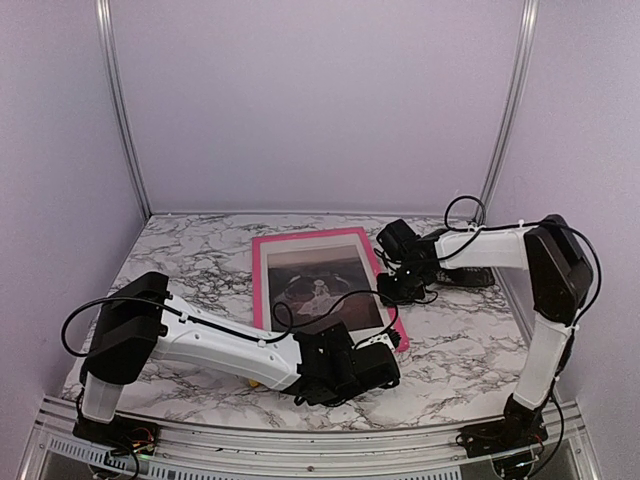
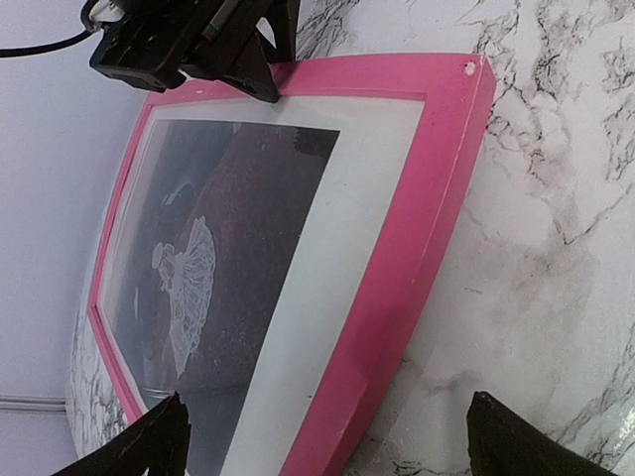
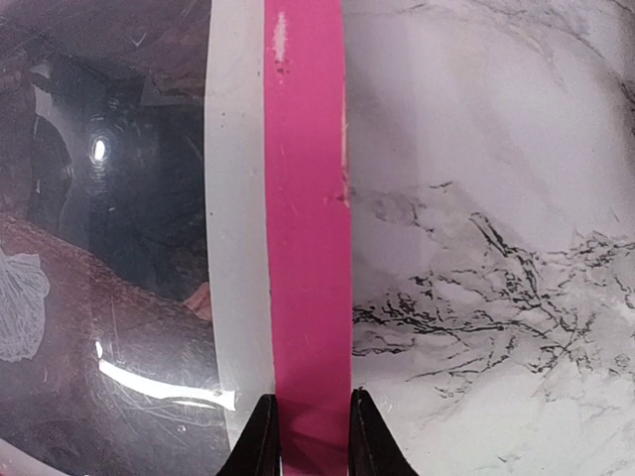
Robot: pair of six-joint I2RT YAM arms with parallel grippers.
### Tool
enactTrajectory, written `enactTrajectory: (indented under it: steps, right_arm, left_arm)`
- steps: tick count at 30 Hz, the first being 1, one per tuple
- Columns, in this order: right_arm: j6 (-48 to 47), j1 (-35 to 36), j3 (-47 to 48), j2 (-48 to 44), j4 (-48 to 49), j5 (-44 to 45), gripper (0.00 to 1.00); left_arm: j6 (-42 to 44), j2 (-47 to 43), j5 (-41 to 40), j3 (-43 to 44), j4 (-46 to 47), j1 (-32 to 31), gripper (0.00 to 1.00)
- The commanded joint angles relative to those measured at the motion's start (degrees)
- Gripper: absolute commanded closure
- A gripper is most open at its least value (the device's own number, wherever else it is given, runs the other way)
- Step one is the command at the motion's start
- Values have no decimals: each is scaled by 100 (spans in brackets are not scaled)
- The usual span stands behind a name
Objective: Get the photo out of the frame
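Note:
The bright pink frame (image 1: 258,290) lies face up on the marble table. The photo (image 1: 320,285), a dark brownish scene with a small white figure, sits inside it behind glass with a white mat around it. My left gripper (image 1: 378,352) is open over the frame's near right corner. In the left wrist view its fingertips (image 2: 154,446) straddle the pink border (image 2: 417,228) and the photo's edge (image 2: 228,248). My right gripper (image 1: 390,288) is at the frame's right edge. In the right wrist view its fingers (image 3: 263,436) close tightly on either side of the pink border (image 3: 306,198), beside the photo (image 3: 99,297).
Pale walls with metal posts (image 1: 120,110) close in the table at back and sides. A metal rail (image 1: 300,445) runs along the front edge. A black cable (image 1: 470,215) loops above the right arm. The right gripper body (image 2: 189,45) shows over the frame's right edge.

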Motion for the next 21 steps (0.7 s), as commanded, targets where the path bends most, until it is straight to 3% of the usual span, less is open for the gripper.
enactTrajectory:
  steps: [1, 12, 21]
  right_arm:
    - [352, -29, 384, -240, -432, 302, 99]
    - [312, -143, 727, -403, -1042, 259, 100]
    - [336, -153, 844, -521, -1253, 206, 100]
  left_arm:
    - [431, 241, -465, 319, 192, -90, 1]
    - [1404, 1052, -1387, 858, 656, -159, 1]
    - [2395, 1544, -2104, 962, 1838, -64, 1]
